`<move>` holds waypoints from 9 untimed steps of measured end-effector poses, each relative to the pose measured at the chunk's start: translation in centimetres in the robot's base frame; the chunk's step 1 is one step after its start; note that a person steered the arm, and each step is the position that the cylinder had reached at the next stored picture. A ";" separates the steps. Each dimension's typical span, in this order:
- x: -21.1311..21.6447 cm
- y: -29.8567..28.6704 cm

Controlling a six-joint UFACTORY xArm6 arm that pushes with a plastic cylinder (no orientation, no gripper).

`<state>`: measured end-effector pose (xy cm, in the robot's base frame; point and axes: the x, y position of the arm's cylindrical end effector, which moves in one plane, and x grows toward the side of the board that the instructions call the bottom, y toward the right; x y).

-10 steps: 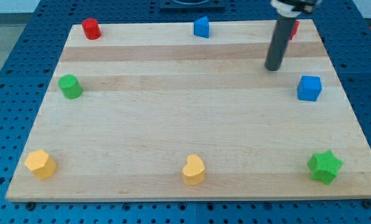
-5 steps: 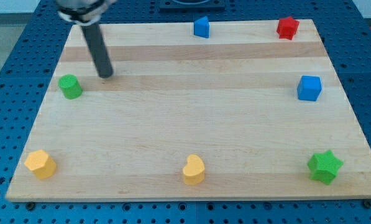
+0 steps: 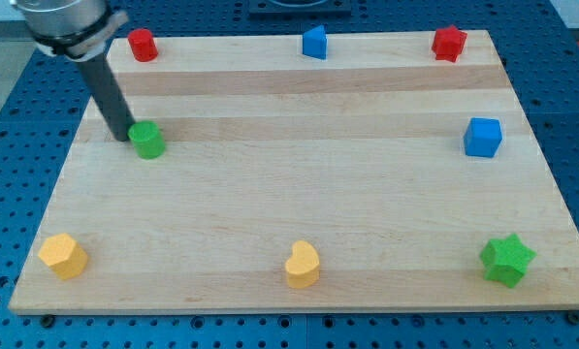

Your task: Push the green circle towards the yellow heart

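The green circle [image 3: 148, 140], a short green cylinder, stands on the wooden board [image 3: 299, 194] at the view's left, in the upper half. My tip [image 3: 120, 135] rests against its left side, touching it. The dark rod rises from there to the view's upper left. The yellow heart [image 3: 303, 265] sits near the board's bottom edge at the middle, well below and to the right of the green circle.
A red cylinder [image 3: 142, 45], a blue block [image 3: 314, 42] and a red star-like block [image 3: 449, 43] line the top edge. A blue cube [image 3: 483, 137] is at the right. A green star [image 3: 507, 260] is at the bottom right, a yellow hexagon [image 3: 63, 256] at the bottom left.
My tip swept from the view's upper right across to the left, passed round to the green circle's left side, and has pushed the circle a short way to the right.
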<state>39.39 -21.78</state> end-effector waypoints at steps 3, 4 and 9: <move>5.3 8.6; 7.7 9.3; 14.3 16.1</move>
